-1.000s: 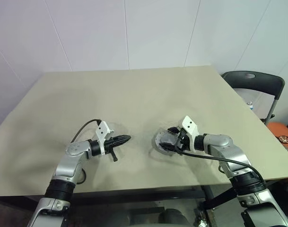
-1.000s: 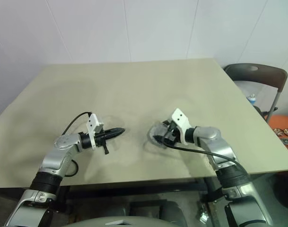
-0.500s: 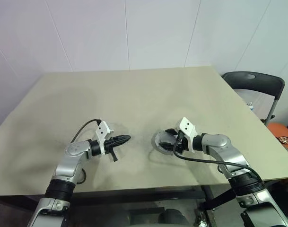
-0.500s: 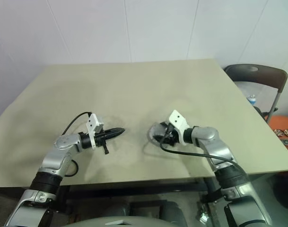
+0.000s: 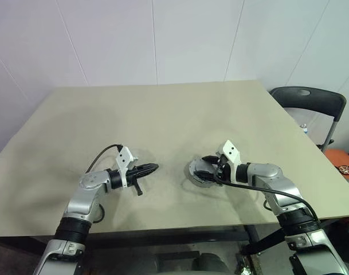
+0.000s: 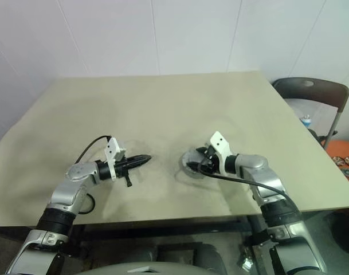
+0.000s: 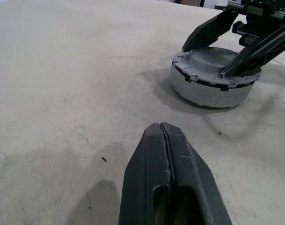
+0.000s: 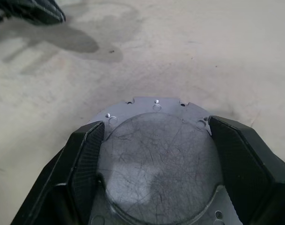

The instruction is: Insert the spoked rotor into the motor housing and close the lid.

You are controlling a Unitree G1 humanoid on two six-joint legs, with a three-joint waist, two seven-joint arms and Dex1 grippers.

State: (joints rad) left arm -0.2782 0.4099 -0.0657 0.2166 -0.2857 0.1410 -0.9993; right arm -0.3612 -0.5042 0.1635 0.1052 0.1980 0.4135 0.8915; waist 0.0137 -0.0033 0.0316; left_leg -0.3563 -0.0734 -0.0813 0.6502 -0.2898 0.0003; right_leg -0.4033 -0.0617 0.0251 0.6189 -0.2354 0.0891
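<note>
Change: right gripper (image 5: pixel 207 168) is seen drawn slightly back toward the robot's right compared with half a second ago, its fingers narrowed in from their widest a second ago; left gripper (image 5: pixel 153 168) and the housing are unmoved.
Lid (image 8: pixel 158 154): silvery-grey disc with notched edge, laid flat on top of the housing, face up; being round, no long axis is shown; its raised centre dome is scratched.
Housing (image 7: pixel 212 89): low round drum, set upright on the table (image 5: pixel 163 114), right of centre and near the front edge; closed by the lid.
Contents: rotor cannot be seen; whether it sits inside cannot be told.
Right gripper state: fingers (image 8: pixel 81 154) spread, one on each side of the lid's dome, tips resting on or just above the lid's rim; firm contact cannot be told.
Left gripper state: fingers (image 7: pixel 168 178) pressed together, nothing between them; tip aimed level toward the housing, well apart from it, just above the table.
Surroundings: a dark folding chair (image 5: pixel 312 103) is stood past the table's right edge; an orange object (image 5: pixel 346 163) lies on the floor beyond it.
Obstructions: bare tabletop lies between the two grippers.
</note>
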